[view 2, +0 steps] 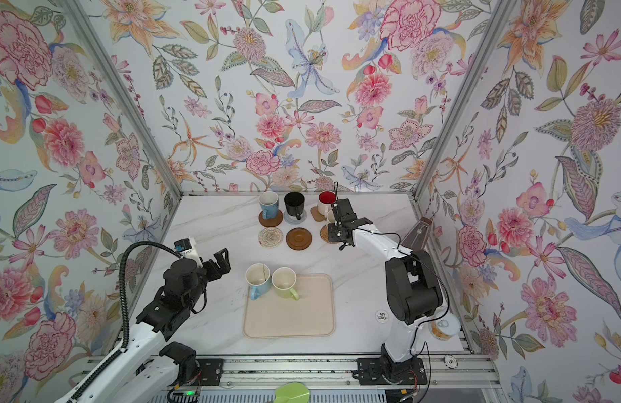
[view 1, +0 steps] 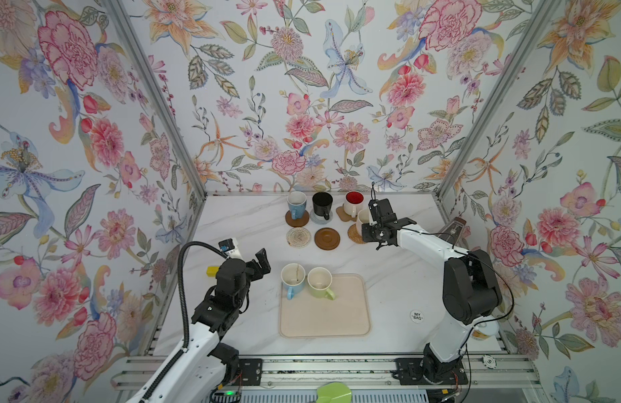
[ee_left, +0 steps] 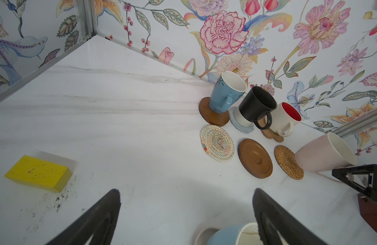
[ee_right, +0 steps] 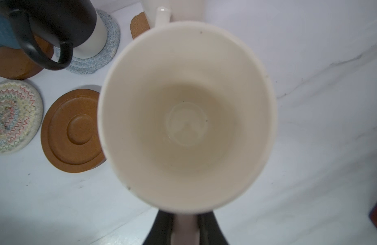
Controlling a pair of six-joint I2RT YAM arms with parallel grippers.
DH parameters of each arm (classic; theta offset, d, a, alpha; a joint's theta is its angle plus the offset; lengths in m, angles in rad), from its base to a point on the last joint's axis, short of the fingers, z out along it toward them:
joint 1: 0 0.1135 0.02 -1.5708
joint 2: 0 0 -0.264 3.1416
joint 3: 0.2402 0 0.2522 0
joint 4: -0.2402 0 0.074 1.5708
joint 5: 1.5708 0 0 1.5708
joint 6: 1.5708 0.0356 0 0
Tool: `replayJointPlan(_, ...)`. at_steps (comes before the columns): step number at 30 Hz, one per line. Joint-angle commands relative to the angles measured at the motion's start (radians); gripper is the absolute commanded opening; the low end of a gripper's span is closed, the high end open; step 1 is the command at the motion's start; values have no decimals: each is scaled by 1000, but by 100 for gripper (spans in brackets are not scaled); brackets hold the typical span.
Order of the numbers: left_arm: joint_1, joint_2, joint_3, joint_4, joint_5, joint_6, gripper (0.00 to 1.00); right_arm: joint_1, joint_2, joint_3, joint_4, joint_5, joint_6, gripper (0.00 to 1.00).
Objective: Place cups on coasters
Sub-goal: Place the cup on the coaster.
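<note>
Jaws of the right gripper [ee_right: 184,224] clamp the pale pink mug [ee_right: 183,106] beside the golden rattan coaster [ee_left: 288,162]. Left gripper [ee_left: 186,191] hangs wide apart over the counter [ee_left: 119,106].

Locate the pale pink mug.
In the left wrist view, the pale pink mug is held tilted by the right tool, beside the golden rattan coaster at the near coaster row's right end.

A beige tray [view 1: 324,319] lies on the marble table [view 1: 239,223], with a round "MY BAG" sticker [view 1: 416,316] nearby, a yellow block [ee_left: 38,172] at the left wall, and a brown pyramid [view 2: 418,233] and a tin [view 2: 446,326] at the right.
</note>
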Motion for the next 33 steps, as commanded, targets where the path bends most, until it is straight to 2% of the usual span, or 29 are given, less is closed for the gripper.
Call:
replayJointPlan(1,-3,2,11,-11,-23,-10,99,-9,5,56,55,-6,-20,0)
replayJointPlan(33,-3,21,9,9,-23,-12,99,17,36,41,42,8,-23,0)
